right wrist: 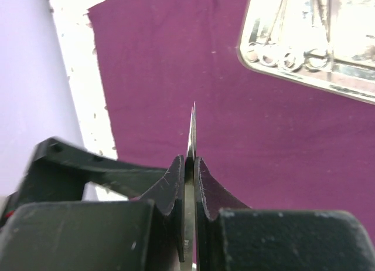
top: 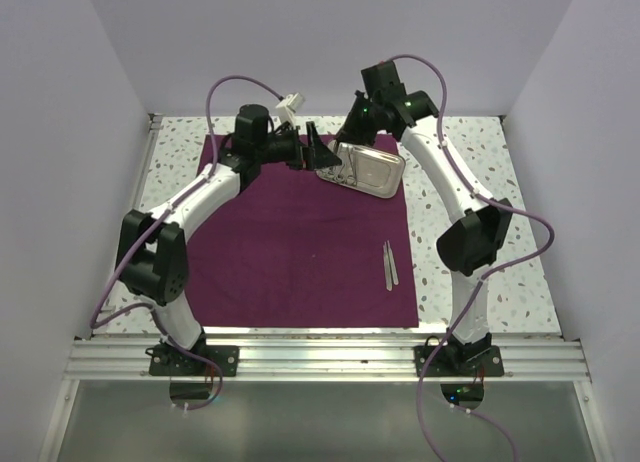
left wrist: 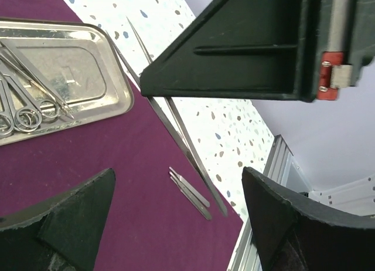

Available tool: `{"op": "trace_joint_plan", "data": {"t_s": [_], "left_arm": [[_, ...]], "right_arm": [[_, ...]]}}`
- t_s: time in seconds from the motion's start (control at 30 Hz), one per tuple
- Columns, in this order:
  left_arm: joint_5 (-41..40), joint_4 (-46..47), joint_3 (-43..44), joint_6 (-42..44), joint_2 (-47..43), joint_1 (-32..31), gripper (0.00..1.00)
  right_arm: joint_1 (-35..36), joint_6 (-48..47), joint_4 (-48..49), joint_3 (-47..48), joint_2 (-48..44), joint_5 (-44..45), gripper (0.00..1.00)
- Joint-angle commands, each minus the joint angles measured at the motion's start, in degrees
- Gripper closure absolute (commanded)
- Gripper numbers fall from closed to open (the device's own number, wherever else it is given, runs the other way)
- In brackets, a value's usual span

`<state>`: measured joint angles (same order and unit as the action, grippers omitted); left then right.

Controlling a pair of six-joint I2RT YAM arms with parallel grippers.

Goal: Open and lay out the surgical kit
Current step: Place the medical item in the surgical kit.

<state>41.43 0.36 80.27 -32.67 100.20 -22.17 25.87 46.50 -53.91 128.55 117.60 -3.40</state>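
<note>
Cloth [top: 300, 242], dark purple, lies flat over the left and middle of the desk [top: 175, 157], reaching the desk's near edge, with a bare speckled strip at the right. The left gripper [top: 312, 154] hangs wide open, holding nothing, above the cloth's far edge, just left of the steel tray [top: 375, 172] at the cloth's far right corner. Ring-handled scissors [left wrist: 26, 115] lie in the tray. The right gripper [right wrist: 190, 161] is clenched on slim tweezers [right wrist: 192, 121] by the tray's far left corner; whether their tip touches the cloth is unclear. Two slim instruments lie side by side by the cloth's right edge, with open cloth to their left.
</note>
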Motion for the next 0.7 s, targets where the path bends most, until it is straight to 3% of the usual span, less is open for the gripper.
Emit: {"op": "trace_joint_plan", "data": {"t_s": [0.0,0.1,0.2,0.3,0.33,0.37,0.4,0.6,0.67], "left_arm": [[1.5,4.0,3.0,-1.9,1.7,-0.3,0.08],[1.9,3.7,5.3,-2.0,3.6,-0.5,0.12],[1.2,3.1,6.7,-2.0,4.8,-0.5,0.24],[0.5,3.2,7.5,-2.5,5.8,-0.5,0.53],[0.7,3.2,8.1,-3.0,6.5,-0.5,0.77],[0.8,3.1,8.5,-3.2,6.8,-0.5,0.92],[0.6,2.3,8.8,-3.3,7.0,-0.5,1.0],[-1.3,-4.1,8.2,-0.4,5.1,-0.9,1.0],[-3.4,-7.1,6.6,2.2,3.0,-0.9,1.0]], "right_arm": [[0.0,2.4,-1.3,3.3,0.0,-3.8,1.0],[0.1,3.6,-0.8,3.1,-0.4,-5.7,1.0],[0.0,4.5,-0.5,3.2,-0.9,-7.6,1.0],[0.0,5.2,-0.8,3.2,-1.1,-9.5,1.0],[-0.1,5.4,-0.8,2.8,-1.3,-9.8,1.0],[0.1,5.5,-0.3,2.2,-1.9,-10.3,1.0],[0.0,6.0,0.2,0.3,-2.4,-10.7,1.0],[0.1,6.3,4.3,-3.7,-3.1,-13.5,0.98],[0.1,5.4,3.6,-2.9,-2.5,-13.2,0.57]]}}
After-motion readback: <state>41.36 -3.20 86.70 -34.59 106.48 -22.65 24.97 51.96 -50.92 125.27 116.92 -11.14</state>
